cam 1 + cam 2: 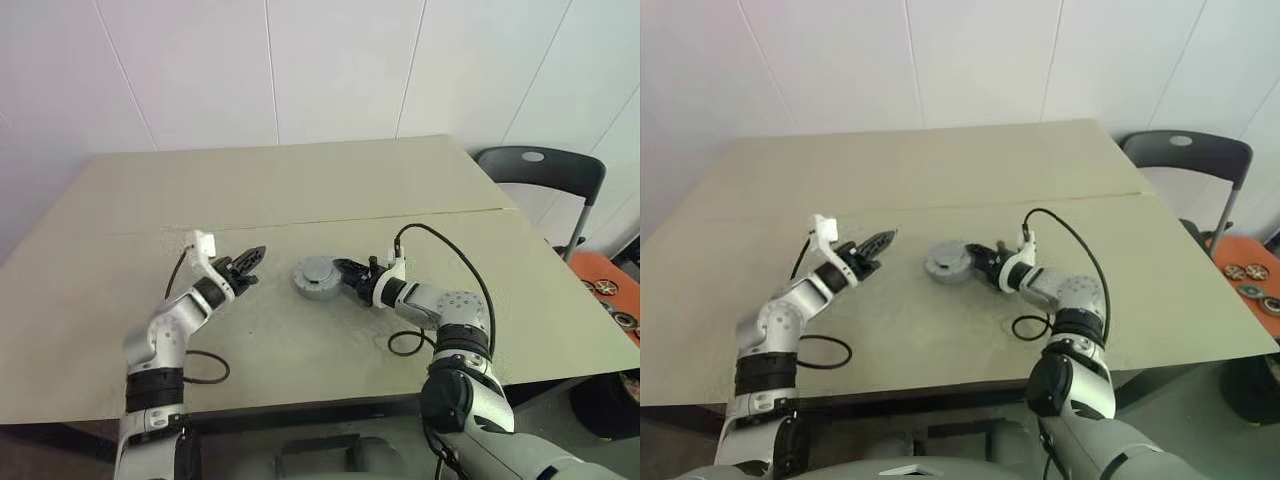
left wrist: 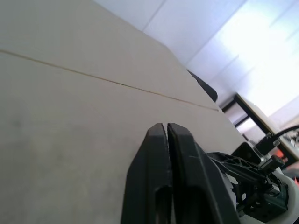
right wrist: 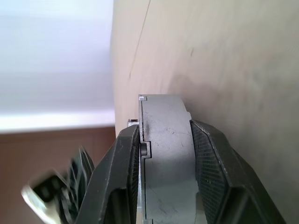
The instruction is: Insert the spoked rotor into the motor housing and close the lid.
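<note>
Your right gripper [image 1: 347, 272] has its two fingers clamped across the edge of the grey assembly near the middle of the table [image 1: 300, 190], just on the near side of the seam that runs from side to side. The right wrist view shows one pad on the top face and the other underneath, gripping the stack through its thickness. A parting line runs round the grey rim, so you are most likely pinching the lid [image 1: 317, 269] down against the motor housing [image 3: 164, 154] to seat it; that is a judgement. The copper windings and the spoked rotor cannot be made out, which fits the rotor being enclosed, though you cannot confirm it. Your left gripper [image 1: 252, 260] hangs just above the table, apart from the assembly on the side toward the left edge. Its fingers are pressed together on nothing, probably kept clear so the right arm can work. No brand, label or writing is readable anywhere.
</note>
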